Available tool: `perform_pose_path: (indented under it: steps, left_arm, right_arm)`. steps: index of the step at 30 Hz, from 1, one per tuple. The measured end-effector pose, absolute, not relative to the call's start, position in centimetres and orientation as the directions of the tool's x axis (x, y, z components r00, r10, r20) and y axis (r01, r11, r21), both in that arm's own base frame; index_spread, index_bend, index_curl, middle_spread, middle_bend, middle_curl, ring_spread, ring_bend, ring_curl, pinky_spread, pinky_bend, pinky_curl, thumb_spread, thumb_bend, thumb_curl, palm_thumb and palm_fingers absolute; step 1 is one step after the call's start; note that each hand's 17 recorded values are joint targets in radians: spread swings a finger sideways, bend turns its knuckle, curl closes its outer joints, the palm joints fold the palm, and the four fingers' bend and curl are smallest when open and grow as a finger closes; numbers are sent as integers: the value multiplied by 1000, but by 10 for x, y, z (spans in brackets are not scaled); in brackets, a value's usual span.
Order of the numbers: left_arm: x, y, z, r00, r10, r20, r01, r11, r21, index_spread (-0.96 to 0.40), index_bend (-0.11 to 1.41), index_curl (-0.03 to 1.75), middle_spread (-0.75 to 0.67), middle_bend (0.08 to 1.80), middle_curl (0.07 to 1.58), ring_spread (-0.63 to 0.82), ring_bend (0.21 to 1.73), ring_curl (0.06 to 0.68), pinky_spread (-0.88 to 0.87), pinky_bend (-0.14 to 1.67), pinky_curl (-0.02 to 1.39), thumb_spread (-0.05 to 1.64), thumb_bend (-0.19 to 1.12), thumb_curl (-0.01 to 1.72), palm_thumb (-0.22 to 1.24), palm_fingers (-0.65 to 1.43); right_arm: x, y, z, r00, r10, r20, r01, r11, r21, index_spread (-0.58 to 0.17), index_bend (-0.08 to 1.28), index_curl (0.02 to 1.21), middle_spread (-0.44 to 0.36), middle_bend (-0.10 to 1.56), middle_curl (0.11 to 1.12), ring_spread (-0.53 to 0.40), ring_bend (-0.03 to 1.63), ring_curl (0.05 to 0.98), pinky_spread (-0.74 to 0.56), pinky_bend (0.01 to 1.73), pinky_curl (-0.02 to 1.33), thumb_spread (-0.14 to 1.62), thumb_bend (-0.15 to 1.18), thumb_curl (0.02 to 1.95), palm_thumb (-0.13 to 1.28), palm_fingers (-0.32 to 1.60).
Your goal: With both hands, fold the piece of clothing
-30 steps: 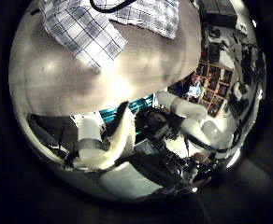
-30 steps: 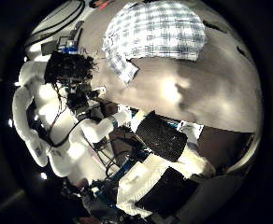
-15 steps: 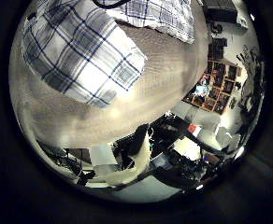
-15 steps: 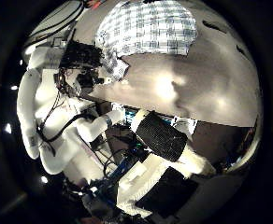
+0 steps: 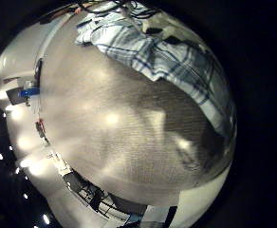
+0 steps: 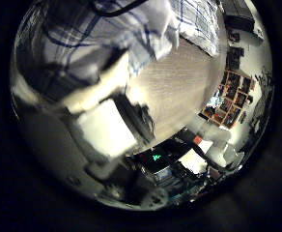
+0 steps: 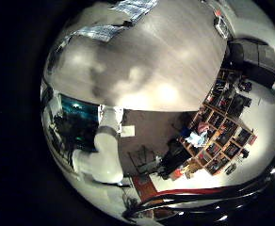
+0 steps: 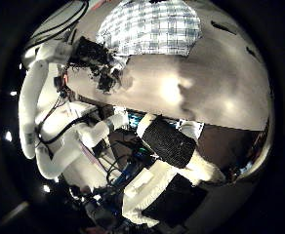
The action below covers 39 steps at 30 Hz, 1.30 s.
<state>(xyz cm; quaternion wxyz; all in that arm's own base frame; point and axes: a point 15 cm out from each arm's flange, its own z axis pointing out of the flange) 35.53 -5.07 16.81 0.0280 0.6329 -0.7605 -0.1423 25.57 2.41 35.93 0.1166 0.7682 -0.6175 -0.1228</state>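
- Plainly, the piece of clothing [image 8: 152, 26], a checked shirt in dark and light lines, lies spread on the pale wood-grain tabletop [image 8: 206, 83], seen only in part from the right thumb side palm view.
- In that same view the left robot hand [image 8: 99, 60], black with white parts on its white arm, sits at one edge of the shirt, touching or just over the cloth; whether its fingers are curled on the fabric or only resting there cannot be told.
- From the left thumb side palm view the shirt [image 6: 78, 43] fills much of the picture, so it is close to that palm, with bare tabletop [image 6: 180, 82] beside it; a white part of the hand's own body [image 6: 112, 121] reaches in, but the fingers' pose is unclear.
- From the left little finger side palm view the shirt [image 5: 162, 57] lies along one side of the tabletop [image 5: 120, 133], its edge rumpled.
- The right robot hand is well apart from the shirt: its little finger side palm view shows only a strip of checked cloth [image 7: 114, 24] at the far rim of the tabletop [image 7: 156, 61].
- One digit of the right robot hand shows clearly, extended and off the cloth; I cannot tell how the others stand.
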Motion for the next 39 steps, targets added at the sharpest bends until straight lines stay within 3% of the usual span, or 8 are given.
perform_pose_path:
  steps: [3,6,11,17,23,31,39]
  left_arm:
    - [356,-54,174,-205,-970,-133,-955,168,244,-231,316,485,-213,847,716,-352,1203,411,-310,749,510,1046,105,413,769,1150]
    - [356,-62,190,-216,-969,-121,-958,187,217,-325,403,566,-295,888,794,-404,1273,457,-431,916,588,1064,96,437,815,1124]
    - [347,-74,225,-241,-964,-111,-952,213,220,-452,507,704,-398,928,891,-438,1348,498,-532,1045,653,1074,62,474,844,1053]
    - [338,-83,267,-292,-950,-105,-927,255,276,-557,538,857,-475,958,986,-442,1403,525,-584,1106,690,1085,21,507,864,984]
    - [331,-81,279,-299,-949,-105,-920,257,296,-626,529,994,-523,972,1051,-441,1442,535,-606,1143,709,1096,-9,532,878,943]
    - [331,-80,283,-296,-949,-104,-918,254,303,-677,485,1144,-560,969,1109,-437,1468,537,-610,1178,724,1101,-13,551,877,924]
    - [331,-77,280,-295,-950,-103,-915,250,316,-698,426,1257,-585,956,1146,-434,1478,534,-608,1190,729,1102,-13,563,874,918]
  right_arm:
    - [254,24,345,206,-977,-51,-911,-210,355,-407,177,343,-74,449,387,-104,860,182,206,808,-3,1379,-9,293,445,424]
    - [266,25,334,209,-977,-48,-918,-213,336,-407,169,338,-79,447,387,-126,884,188,180,821,-3,1370,-11,295,449,437]
    - [295,27,314,213,-976,-40,-928,-215,306,-386,154,322,-128,477,399,-158,924,205,108,858,-3,1297,-19,307,440,433]
    - [327,32,265,226,-973,-36,-911,-225,344,-323,179,329,-103,430,395,-133,862,203,79,886,5,1201,-27,315,408,270]
    - [355,53,229,258,-966,-26,-915,-253,316,-277,174,335,-87,402,390,-112,828,197,98,878,7,1133,-23,315,395,249]
    - [352,67,182,261,-965,-16,-892,-248,377,-242,176,341,-88,402,398,-108,831,213,88,857,10,1094,-23,323,411,267]
    - [349,77,178,276,-961,-3,-886,-256,386,-243,173,341,-122,467,429,-137,854,229,47,842,6,1080,-19,325,421,327]
